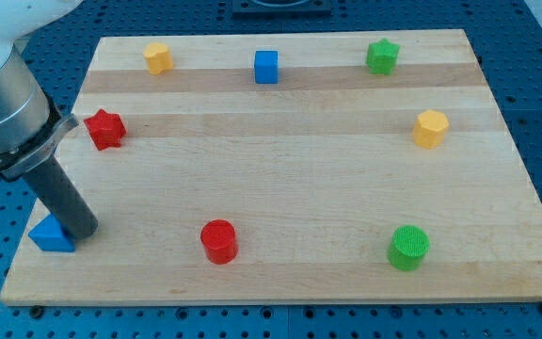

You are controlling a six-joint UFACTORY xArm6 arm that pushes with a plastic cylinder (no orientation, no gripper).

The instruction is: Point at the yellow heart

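Your tip sits at the desk's near left corner, touching the blue triangle; there's no hand here, just a bare rod holding nothing. The yellow heart waits far left, well apart, so pointing isn't done yet. The red star stands close to that path; other blocks sit well off.

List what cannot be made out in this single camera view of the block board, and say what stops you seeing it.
- Arm: cut off by the view's top-left edge.
- My tip: its very end sits against the blue triangular block; contact with the board is unclear.
- Blue triangular block: its right part is hidden by the rod.
- Two yellow blocks: too small to tell which is the heart.
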